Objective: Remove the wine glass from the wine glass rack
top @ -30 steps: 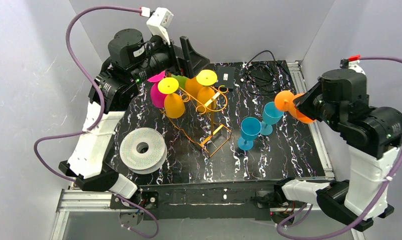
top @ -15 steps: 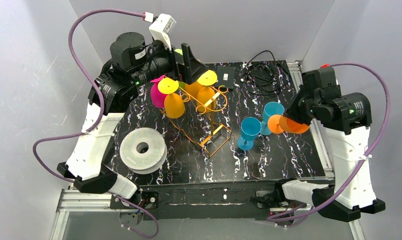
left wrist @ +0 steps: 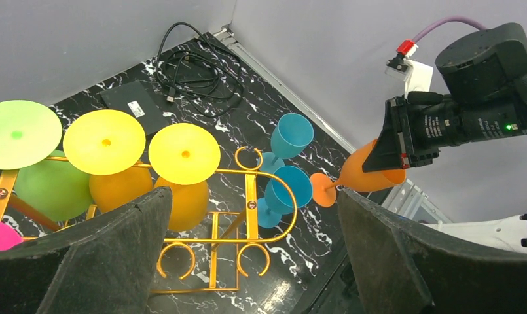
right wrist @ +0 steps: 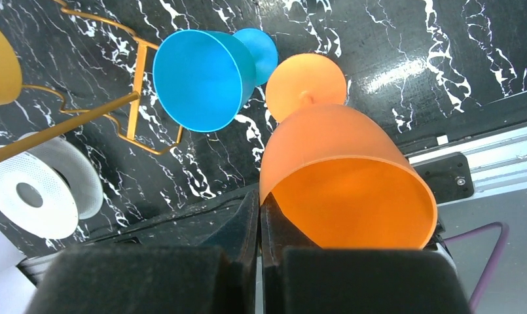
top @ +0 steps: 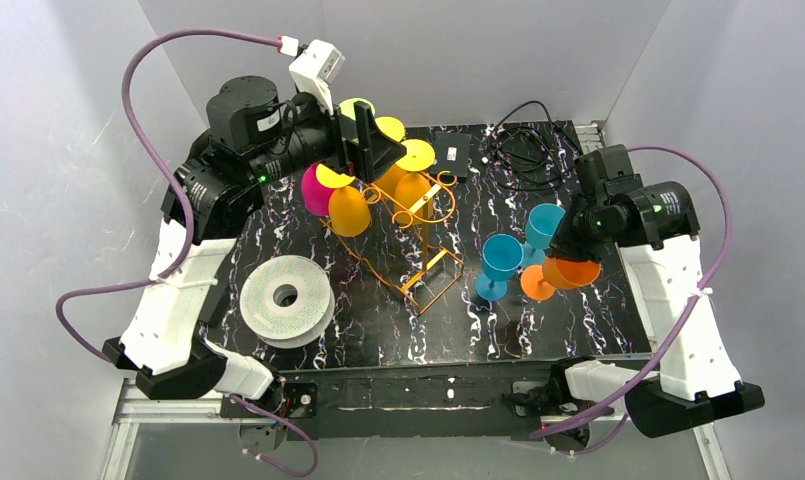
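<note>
The orange-gold wire wine glass rack (top: 418,240) stands mid-table, with yellow (top: 346,205), amber (top: 410,185), pink (top: 316,192) and green glasses hanging upside down from it. In the left wrist view, the rack (left wrist: 251,170) and yellow glass feet (left wrist: 184,154) lie below. My left gripper (top: 376,145) is open and empty above the rack's back left end (left wrist: 253,209). My right gripper (top: 573,255) is shut on the rim of an orange wine glass (top: 563,272), which is tilted with its foot low beside the blue glasses. The right wrist view shows the fingers (right wrist: 259,216) pinching the orange glass's (right wrist: 339,163) rim.
Two blue glasses (top: 500,262) (top: 545,228) stand upright right of the rack. A white filament spool (top: 286,298) lies front left. A black box (top: 448,155) and coiled cables (top: 523,145) lie at the back. Grey walls close in the left, back and right sides.
My right arm has carried the orange glass down and left, from high at the right edge to beside the blue glasses. My left gripper has stayed about where it was over the hanging glasses.
</note>
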Available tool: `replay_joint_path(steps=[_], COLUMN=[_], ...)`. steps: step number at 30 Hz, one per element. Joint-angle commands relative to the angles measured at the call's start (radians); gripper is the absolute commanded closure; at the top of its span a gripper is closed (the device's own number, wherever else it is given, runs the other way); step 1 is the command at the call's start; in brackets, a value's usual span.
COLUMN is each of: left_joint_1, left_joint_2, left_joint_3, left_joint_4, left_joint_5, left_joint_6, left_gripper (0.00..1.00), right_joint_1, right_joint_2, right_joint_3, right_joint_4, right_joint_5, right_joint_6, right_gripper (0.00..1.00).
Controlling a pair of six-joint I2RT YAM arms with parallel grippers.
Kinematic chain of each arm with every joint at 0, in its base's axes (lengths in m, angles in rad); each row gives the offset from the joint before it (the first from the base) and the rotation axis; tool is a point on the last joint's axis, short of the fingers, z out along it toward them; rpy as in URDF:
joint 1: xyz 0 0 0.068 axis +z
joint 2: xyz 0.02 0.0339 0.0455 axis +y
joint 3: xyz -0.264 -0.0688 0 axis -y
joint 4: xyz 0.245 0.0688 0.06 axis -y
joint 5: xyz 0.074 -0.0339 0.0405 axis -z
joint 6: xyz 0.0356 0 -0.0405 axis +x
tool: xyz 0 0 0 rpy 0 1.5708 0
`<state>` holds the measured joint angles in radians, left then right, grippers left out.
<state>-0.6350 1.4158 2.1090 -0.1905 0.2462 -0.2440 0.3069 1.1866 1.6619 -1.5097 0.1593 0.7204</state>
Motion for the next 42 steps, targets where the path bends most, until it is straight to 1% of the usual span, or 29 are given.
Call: replay_joint_path(steps=[1,10,26,42], left_joint_1=[0.001,0.001,0.003,0.001], left_joint_2=[-0.044,-0.030,-0.029,-0.016], left_joint_3=[-0.006,0.005,-0.003,-0.008], left_joint_4=[0.020,0.016,0.002,0.009], left_joint_5=[0.012,-0.004,-0.019,-0.021], left_joint_6=[0.030,0.019,0.020,0.005], left_gripper=[0.02,0.02,0.02,0.02], right_joint_1=[-0.011,-0.028,-0.060,-0.075], right_joint_2=[0.006,0.015,0.081,0.171], right_joint_3=[-0.030,-0.143,-0.258,-0.293], right_joint_4=[0.048,0.143,0.286,0.341], right_joint_5=[0.004,0.010,0.007,-0.019], right_joint_6=[-0.037,-0.058,-0.115,-0.151], right_gripper=[0.99,0.99,0.99,0.99])
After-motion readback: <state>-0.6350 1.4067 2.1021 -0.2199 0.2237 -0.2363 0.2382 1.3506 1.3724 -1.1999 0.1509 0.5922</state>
